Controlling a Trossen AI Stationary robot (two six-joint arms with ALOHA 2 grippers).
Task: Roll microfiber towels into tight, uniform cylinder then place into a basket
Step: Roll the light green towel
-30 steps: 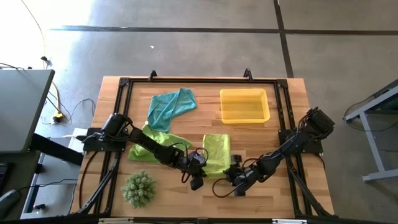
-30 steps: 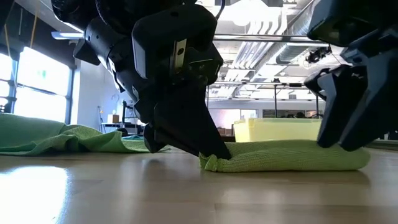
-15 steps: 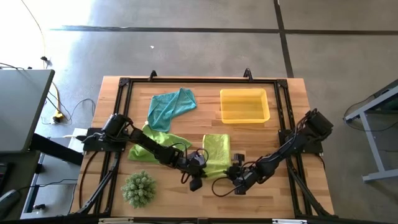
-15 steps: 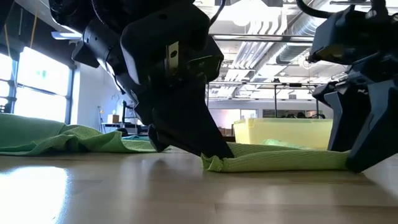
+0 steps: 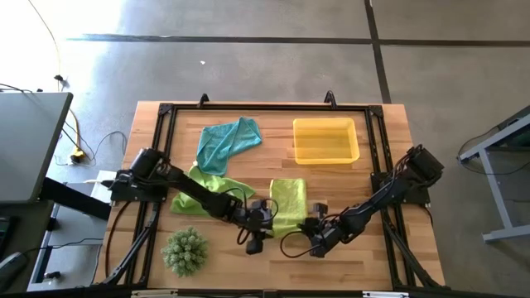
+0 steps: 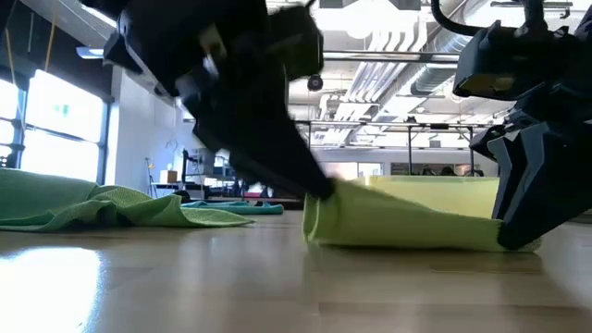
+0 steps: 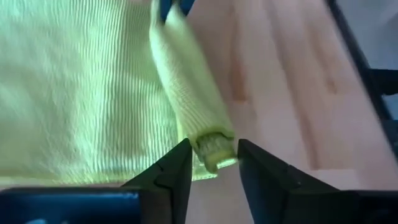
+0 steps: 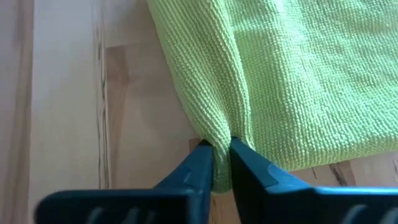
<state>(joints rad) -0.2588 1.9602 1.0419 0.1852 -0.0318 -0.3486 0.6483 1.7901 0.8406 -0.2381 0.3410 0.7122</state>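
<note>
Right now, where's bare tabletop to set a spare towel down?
Free: bare wood between the teal towel and the yellow basket, and below the basket toward the right edge. Crowded: front centre, both grippers on the folded lime towel, spiky plant front-left.

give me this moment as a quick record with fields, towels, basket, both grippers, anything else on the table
towel in work: lime-green towel near the table's front middle, its front edge rolled a little way
left gripper: fingers a little apart around the left end of the roll
right gripper: shut on the towel's right front corner
other towels: second lime-green towel crumpled under the left arm; teal towel at the back left
basket: yellow, back right, nothing in it
also on table: spiky green plant, front left
</note>
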